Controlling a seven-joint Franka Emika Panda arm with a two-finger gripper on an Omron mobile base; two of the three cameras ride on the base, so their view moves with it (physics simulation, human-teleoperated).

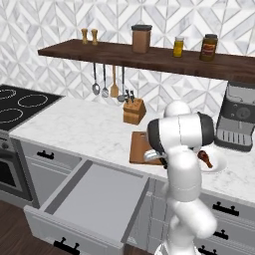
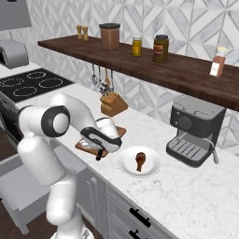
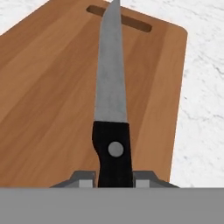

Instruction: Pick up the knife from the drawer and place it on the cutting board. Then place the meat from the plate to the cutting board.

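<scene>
Knife: you've got it clamped by the black handle, jaws closed snug on either side of the handle's lower end, silver blade pointing away from the hand over the cutting board. From the hand view the blade runs up the board's length, tip reaching the slot handle hole near the board's far edge. Can't tell if the blade is touching the wood or just above it.

Your gripper sits at the near edge of the cutting board in the right base view, with the dark handle end poking down from the hand. In the left base view the arm covers most of the cutting board; the board's left part shows on the marble counter.

Meat lies on the white plate, just right of the board in that view. In the left base view you see the meat and plate poking out behind the arm.

Drawer stands pulled open below the counter, grey floor bare, black bar handle on its front.

Knife block stands behind the board by the wall, coffee machine right of the plate, well apart from the board.
</scene>
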